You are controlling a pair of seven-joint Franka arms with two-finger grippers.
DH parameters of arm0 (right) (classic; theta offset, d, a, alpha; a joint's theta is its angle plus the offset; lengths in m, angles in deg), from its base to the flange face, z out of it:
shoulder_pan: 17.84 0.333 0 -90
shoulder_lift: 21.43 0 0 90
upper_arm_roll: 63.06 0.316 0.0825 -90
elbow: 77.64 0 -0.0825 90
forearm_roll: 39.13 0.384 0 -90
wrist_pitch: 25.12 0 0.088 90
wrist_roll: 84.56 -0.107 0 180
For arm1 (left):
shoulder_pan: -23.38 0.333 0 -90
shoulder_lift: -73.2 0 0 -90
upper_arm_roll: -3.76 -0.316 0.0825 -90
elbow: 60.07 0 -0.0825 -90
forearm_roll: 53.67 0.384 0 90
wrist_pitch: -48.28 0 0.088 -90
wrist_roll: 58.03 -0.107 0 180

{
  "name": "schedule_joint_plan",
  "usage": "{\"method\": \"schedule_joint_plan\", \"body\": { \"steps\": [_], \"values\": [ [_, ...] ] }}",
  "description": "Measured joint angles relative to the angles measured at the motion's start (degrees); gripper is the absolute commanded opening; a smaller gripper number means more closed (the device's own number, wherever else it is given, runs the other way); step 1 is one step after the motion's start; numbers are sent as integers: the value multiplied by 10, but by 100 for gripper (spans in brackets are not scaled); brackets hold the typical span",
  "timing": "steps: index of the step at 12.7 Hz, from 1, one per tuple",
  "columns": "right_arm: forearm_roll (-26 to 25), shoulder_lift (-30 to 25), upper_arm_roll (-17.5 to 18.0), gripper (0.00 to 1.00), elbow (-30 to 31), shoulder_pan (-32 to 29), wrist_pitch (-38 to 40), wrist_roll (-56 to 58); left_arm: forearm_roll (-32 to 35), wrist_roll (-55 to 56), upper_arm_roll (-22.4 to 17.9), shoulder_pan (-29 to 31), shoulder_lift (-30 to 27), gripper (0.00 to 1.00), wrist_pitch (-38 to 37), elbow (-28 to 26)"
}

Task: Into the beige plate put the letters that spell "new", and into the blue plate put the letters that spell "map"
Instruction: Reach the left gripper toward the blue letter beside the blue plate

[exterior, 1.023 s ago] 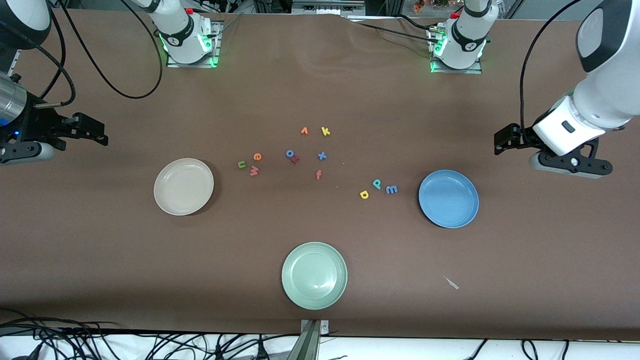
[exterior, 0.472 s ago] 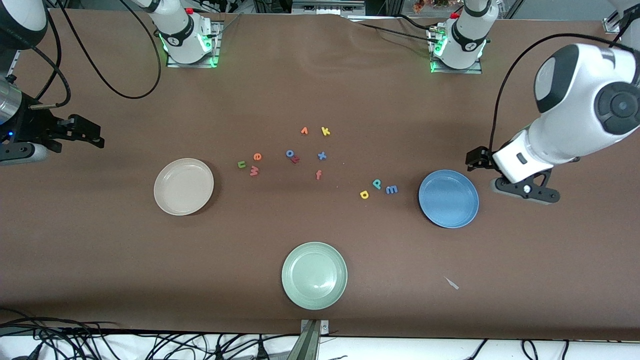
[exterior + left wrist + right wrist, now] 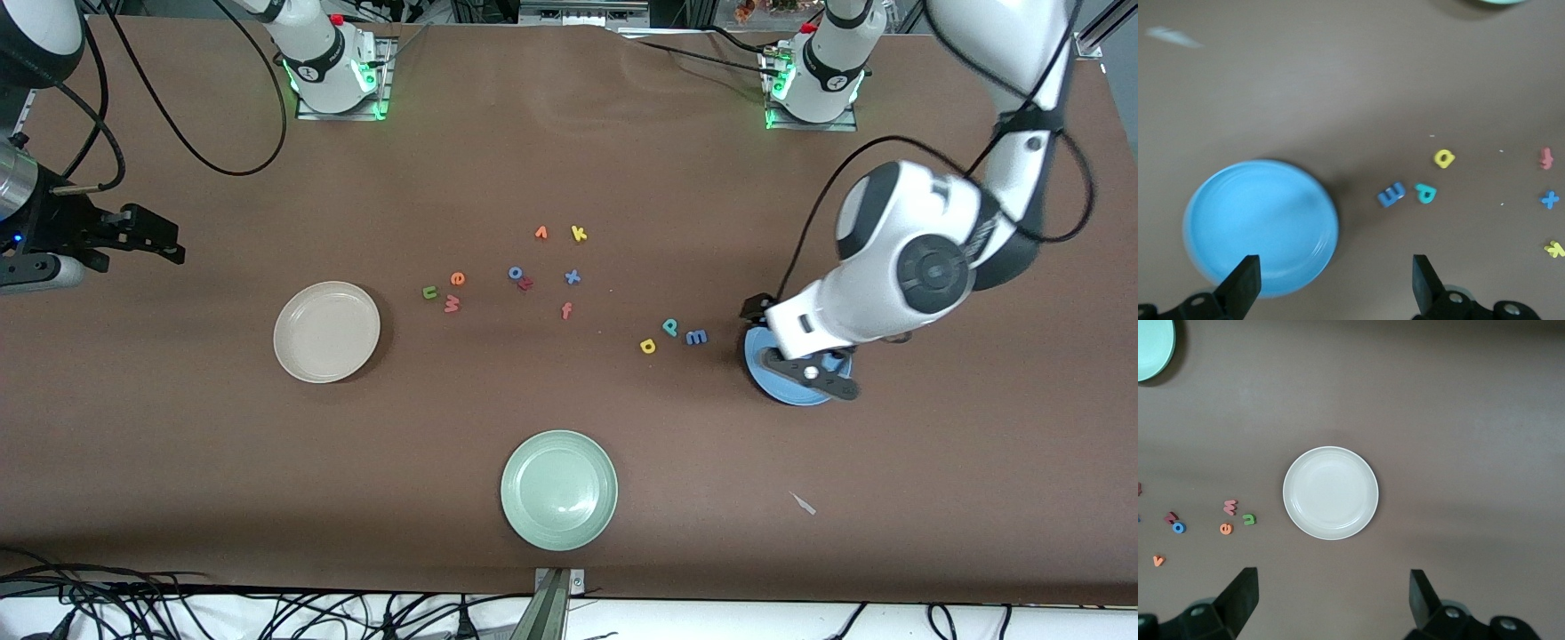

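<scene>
The beige plate lies toward the right arm's end, with the olive n, orange e and salmon w beside it. The blue plate lies toward the left arm's end, partly hidden under the left arm. Blue m, teal p and yellow a lie beside it. My left gripper hangs open and empty over the blue plate's edge on the letters' side. My right gripper waits open and empty, high over the table at the right arm's end.
Between the two letter groups lie a red v, yellow k, blue o, red z, blue x and salmon f. A pale green plate sits nearest the front camera. A white scrap lies beside it.
The left arm has swung in from its end of the table and now hangs over the blue plate. The right arm has barely moved. No letter has shifted.
</scene>
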Motion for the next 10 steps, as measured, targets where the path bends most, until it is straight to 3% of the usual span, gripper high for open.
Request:
{"method": "schedule_joint_plan", "body": {
  "steps": [5, 10],
  "values": [
    [0, 0, -3, 100, 0, -4, -8, 0, 0, -178, 30, -38, 97, 100, 92, -3],
    [0, 0, -6, 100, 0, -7, -9, 0, 9, -345, 32, -69, 111, 100, 193, -102]
  ]
}}
